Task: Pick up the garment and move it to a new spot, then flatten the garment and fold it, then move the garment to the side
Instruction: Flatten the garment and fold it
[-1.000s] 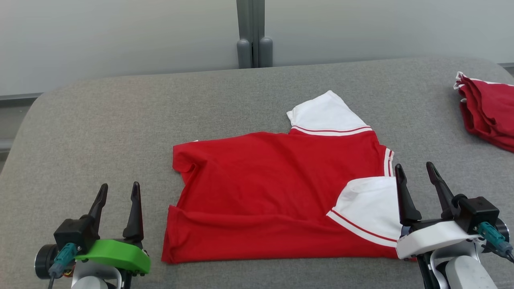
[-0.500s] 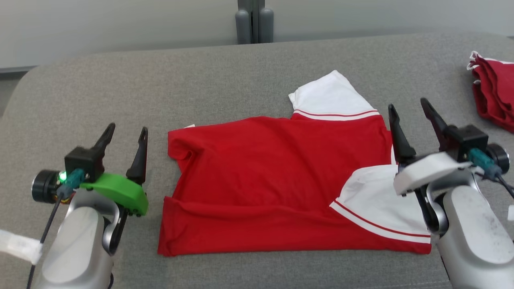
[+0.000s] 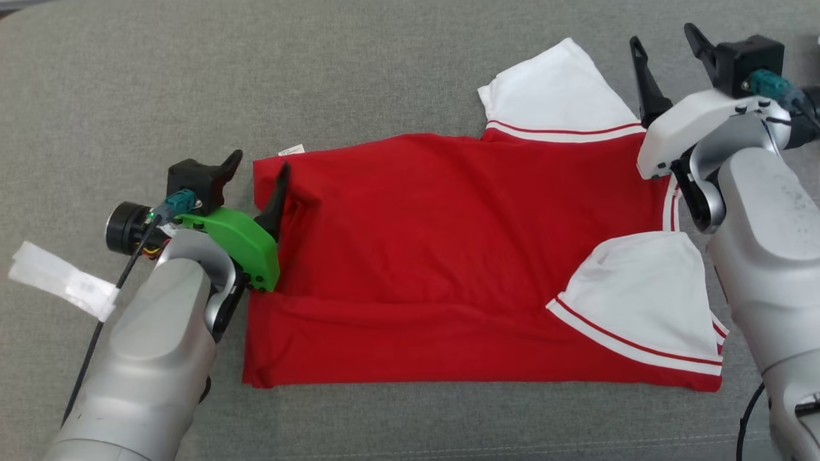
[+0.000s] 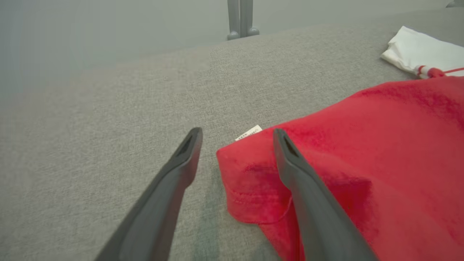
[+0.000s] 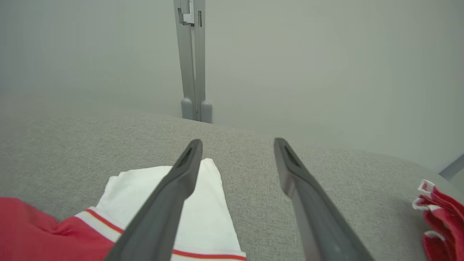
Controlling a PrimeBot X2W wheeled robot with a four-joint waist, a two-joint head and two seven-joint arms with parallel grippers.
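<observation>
left claw (image 3: 261,161) spread, straddling garment (image 3: 435,243) corner

garment (image 3: 448,256): red, white sleeves, red-striped cuffs | table (image 3: 384,64): grey weave | left claw (image 3: 260,161): green shell, black

No readable text. White tag (image 4: 248,132) at garment (image 3: 448,256) corner carries print, too small to read. Tape flag (image 3: 61,280) on cable (image 3: 101,333): faint marks, illegible.
</observation>
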